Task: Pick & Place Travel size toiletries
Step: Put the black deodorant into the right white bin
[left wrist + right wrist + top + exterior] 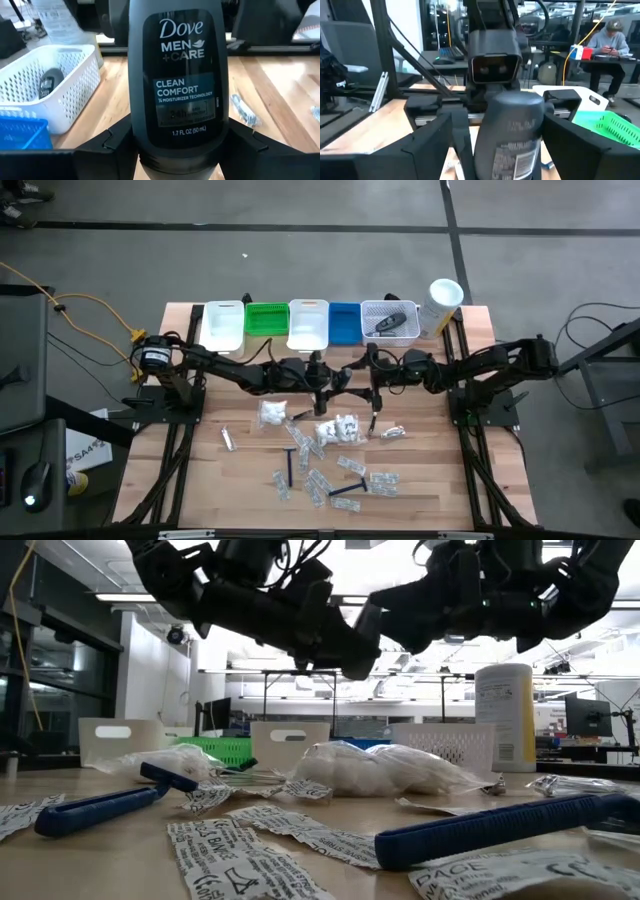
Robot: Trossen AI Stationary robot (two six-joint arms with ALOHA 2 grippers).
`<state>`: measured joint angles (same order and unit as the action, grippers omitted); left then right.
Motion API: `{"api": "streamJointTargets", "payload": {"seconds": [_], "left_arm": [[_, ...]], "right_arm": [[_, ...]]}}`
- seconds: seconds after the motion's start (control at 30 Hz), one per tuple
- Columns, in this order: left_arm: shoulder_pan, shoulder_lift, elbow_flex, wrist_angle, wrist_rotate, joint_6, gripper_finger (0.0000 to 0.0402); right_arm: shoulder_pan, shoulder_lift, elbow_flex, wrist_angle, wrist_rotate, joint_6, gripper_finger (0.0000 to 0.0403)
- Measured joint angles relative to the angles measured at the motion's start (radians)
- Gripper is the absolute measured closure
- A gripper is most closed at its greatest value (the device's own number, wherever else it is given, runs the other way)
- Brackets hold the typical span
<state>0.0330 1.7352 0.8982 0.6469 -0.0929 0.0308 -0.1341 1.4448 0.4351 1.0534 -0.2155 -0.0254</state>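
Deodorant container (177, 80), dark grey, oval, labelled Dove Men+Care: held up over the middle of the desk (240, 480), between both arms. Left claw (177, 150) clamps its lower end, fingers pressed to either side. Right claw (507, 135) also brackets the same container, fingers close alongside; whether they press on it I cannot tell.

Step in hand, as I judge it: a mid-air handover from the left arm to the right.

White perforated bin (388, 325) at the right end of the row already holds one like container (390, 322).

Sachets (318, 482) and razors (290, 465) lie scattered below.

Next move calls for one claw to secure, the other to release, then carry to that bin.
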Motion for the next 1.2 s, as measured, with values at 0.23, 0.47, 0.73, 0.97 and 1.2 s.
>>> {"api": "streamJointTargets", "payload": {"seconds": [0.23,0.47,0.73,0.97,1.2], "left_arm": [[0.0,0.002,0.0,0.028,-0.002,0.014,0.0199],[0.0,0.002,0.0,0.036,-0.003,0.017,0.0196],[0.0,0.002,0.0,0.03,-0.003,0.016,0.0198],[0.0,0.003,0.0,0.01,0.001,0.017,0.0198],[0.0,0.003,0.0,0.007,0.002,0.014,0.0198]], "right_arm": [[-0.042,0.0,0.0,-0.001,-0.014,-0.018,0.0113],[-0.075,0.021,0.038,0.001,-0.126,-0.009,0.0113],[-0.055,0.15,0.119,0.009,-0.157,-0.022,0.0112],[-0.05,0.166,0.135,0.031,-0.18,-0.01,0.0151],[-0.065,0.159,0.135,0.028,-0.18,0.004,0.0229]]}}
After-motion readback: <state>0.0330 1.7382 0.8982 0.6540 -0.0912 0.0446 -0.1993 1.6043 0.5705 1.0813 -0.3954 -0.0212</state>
